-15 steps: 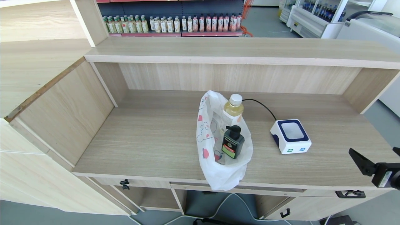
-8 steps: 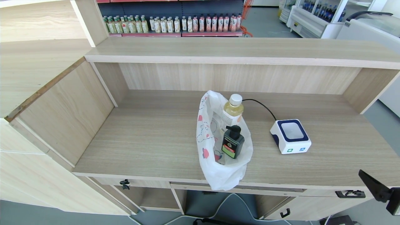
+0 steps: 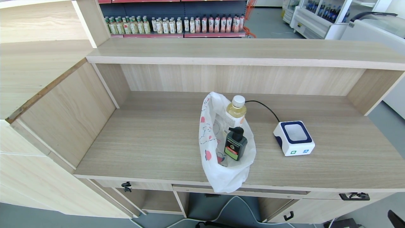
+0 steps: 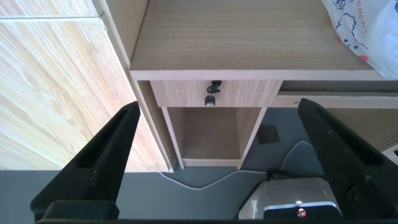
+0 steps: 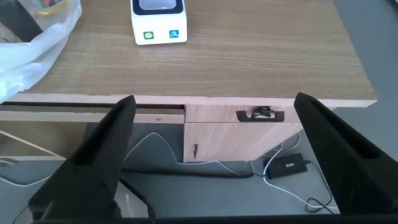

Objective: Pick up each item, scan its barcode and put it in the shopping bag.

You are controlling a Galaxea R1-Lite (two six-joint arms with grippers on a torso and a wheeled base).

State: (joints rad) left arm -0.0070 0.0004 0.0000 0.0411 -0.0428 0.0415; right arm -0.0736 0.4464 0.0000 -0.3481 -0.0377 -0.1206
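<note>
Grippers (image 4: 217, 106) (image 5: 214, 98) spread wide, apparently empty.

shopping bag (image 3: 221, 177) holding bottles (image 3: 235, 147), scanner (image 3: 294, 137) beside

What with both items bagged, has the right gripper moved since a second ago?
Yes: the right gripper drew back level, away from the counter.

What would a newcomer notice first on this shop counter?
A white shopping bag stands open at the middle of the wooden counter, near its front edge, with a pale drink bottle and a dark pump bottle upright inside. Just to its right sits a white and blue scanner.
</note>
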